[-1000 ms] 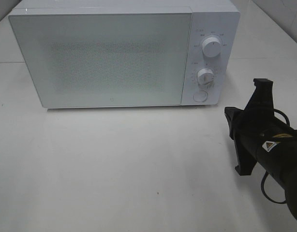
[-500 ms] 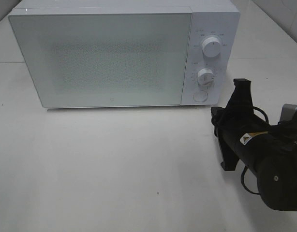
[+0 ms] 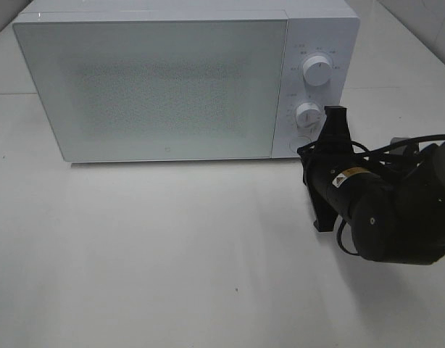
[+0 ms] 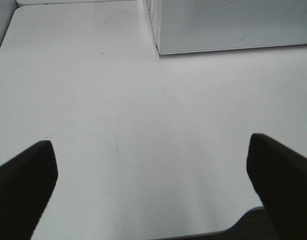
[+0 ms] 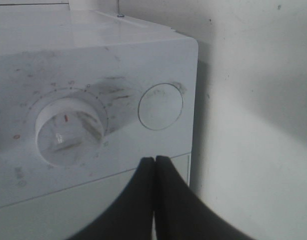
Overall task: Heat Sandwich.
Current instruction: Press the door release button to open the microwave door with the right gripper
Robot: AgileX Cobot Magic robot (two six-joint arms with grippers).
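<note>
The white microwave point(image 3: 157, 87) stands at the back of the table with its door shut. No sandwich shows in any view. My right gripper point(image 3: 306, 154) is shut and empty, its tips right at the control panel by the round button point(image 3: 300, 143), below the lower knob point(image 3: 308, 114). In the right wrist view the closed fingertips point(image 5: 154, 159) sit just short of the round button point(image 5: 160, 106), with the lower knob point(image 5: 68, 131) beside it. My left gripper point(image 4: 153, 185) is open and empty over bare table, well in front of the microwave's corner point(image 4: 233, 25).
The upper knob point(image 3: 318, 71) sits above the lower one on the panel. The white table point(image 3: 172, 246) stretches in front of the microwave. Its front edge point(image 4: 203, 234) shows near my left gripper. A tiled wall rises at the back right.
My right gripper has moved left and toward the microwave, from the table's right side up to the round button on the panel. The microwave has not moved.
</note>
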